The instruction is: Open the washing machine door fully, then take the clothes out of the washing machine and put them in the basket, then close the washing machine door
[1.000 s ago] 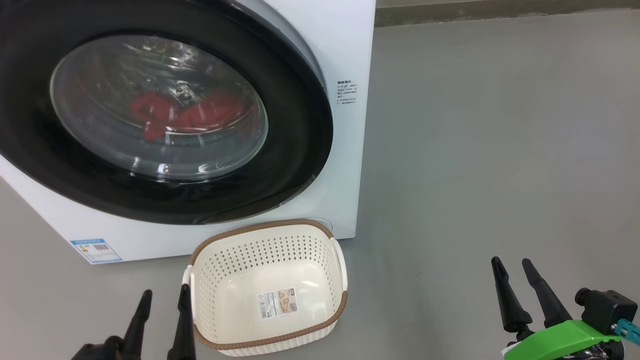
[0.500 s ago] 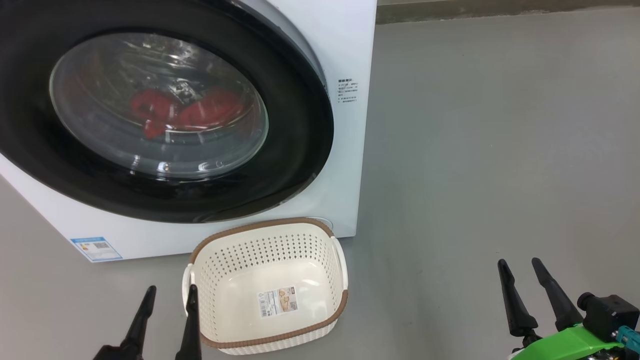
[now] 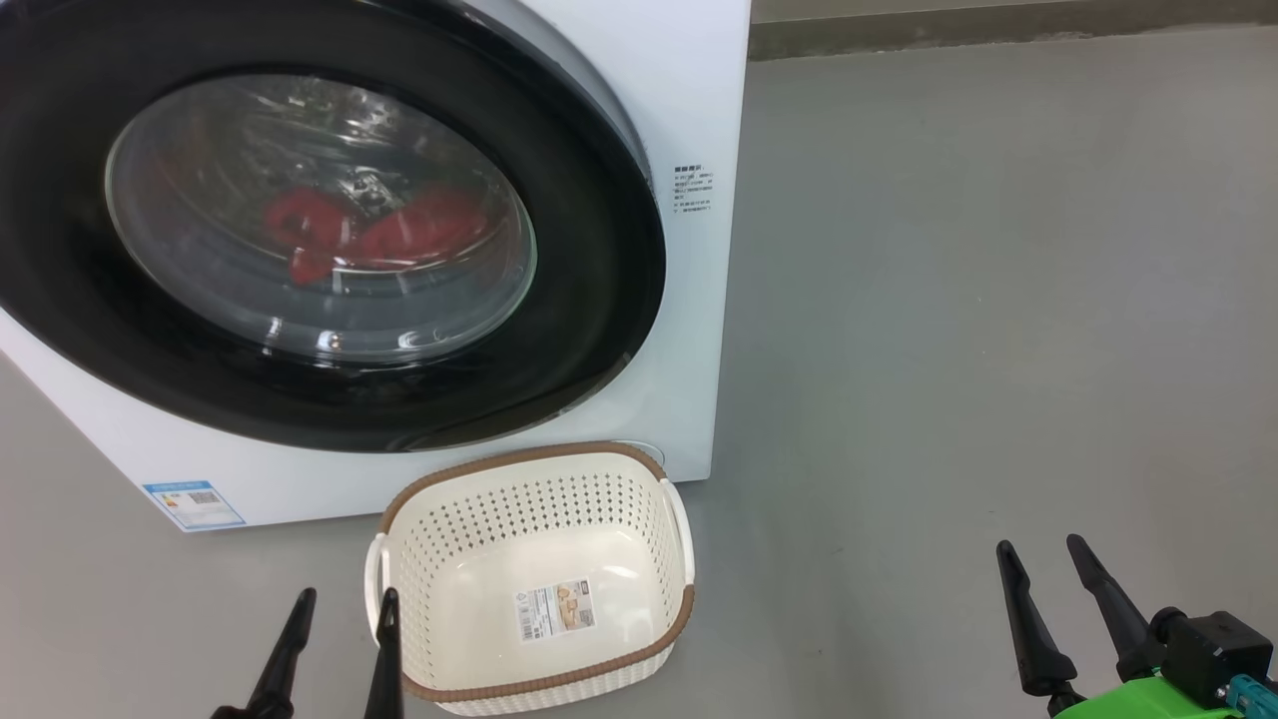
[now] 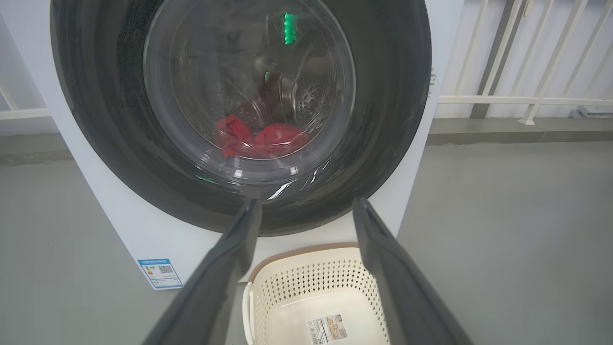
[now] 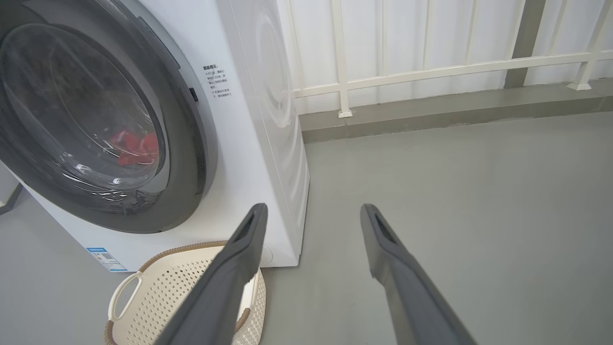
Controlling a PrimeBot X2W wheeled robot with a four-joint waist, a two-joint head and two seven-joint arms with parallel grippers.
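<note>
Since a second ago both hands have hardly shifted in the head view; the slight slide of the whole picture is the camera's. Both hands hang open and empty. Up and ahead of the left hand the washing machine door (image 3: 599,300) is shut on the washing machine (image 3: 699,80). The clothes (image 3: 399,235) lie behind its window (image 3: 250,150), and the basket (image 3: 519,454) sits on the floor (image 3: 998,300) just to that hand's right, well left of the right hand. From the left wrist, the basket lies low between the spread fingers (image 4: 225,268), and the clothes show as a small limp red heap at the bottom of the drum (image 4: 306,100): probably soft and light, best pinched by a bunched fold. From the right wrist, the door's free edge appears side-on, up and left of the fingers, with what looks like a small dark catch (image 5: 193,94) beside it, which the head-on views do not give. The rim looks stiff and glossy, likely slippery, so that edge seems the place to hook.
</note>
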